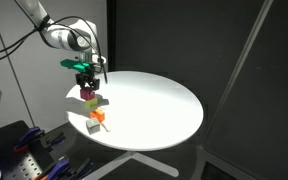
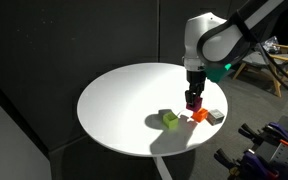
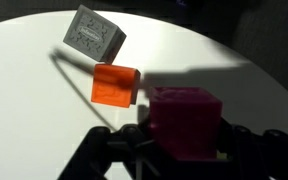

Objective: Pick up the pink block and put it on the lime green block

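Observation:
My gripper (image 1: 86, 82) is shut on the pink block (image 1: 88, 92) and holds it well above the round white table (image 1: 169, 100). It also shows in an exterior view (image 2: 193, 92) with the pink block (image 2: 193, 101) between the fingers. The lime green block (image 2: 170, 120) lies on the table a short way from the gripper, apart from the pink block; it shows in both exterior views (image 1: 96, 101). In the wrist view the pink block (image 3: 184, 120) fills the space between my fingers (image 3: 184, 145). The lime green block is almost out of the wrist view, with only a sliver showing behind the pink block.
A small orange cube (image 3: 114, 85) (image 2: 198, 115) (image 1: 99, 116) and a whitish-grey cube (image 3: 94, 32) (image 2: 215, 116) (image 1: 92, 126) lie under the gripper, near the table's edge (image 2: 114, 135). Black curtains stand behind. Dark equipment (image 1: 19, 150) sits beside the table.

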{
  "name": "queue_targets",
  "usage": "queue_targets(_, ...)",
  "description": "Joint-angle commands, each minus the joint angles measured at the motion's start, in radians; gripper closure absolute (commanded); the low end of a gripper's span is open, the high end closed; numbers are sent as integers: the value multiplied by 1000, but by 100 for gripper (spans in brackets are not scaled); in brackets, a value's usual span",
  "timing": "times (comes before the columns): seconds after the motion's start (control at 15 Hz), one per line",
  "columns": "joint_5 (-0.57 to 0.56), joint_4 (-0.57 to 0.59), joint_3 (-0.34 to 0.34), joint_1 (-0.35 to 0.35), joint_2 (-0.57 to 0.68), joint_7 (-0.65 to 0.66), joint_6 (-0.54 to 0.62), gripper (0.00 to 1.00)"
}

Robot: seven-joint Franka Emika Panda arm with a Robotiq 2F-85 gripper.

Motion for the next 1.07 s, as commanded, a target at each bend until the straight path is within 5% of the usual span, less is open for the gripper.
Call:
queue_targets(0.0, 0, 63, 5, 5, 48, -27, -7, 73)
queue_targets(0.4, -8, 116, 4, 15, 99, -25, -6, 73)
queue_targets(0.47, 0, 83, 3, 15, 78, -10, -2, 48)
queue_targets(1.0, 0, 100, 2, 17, 94, -10, -2, 48)
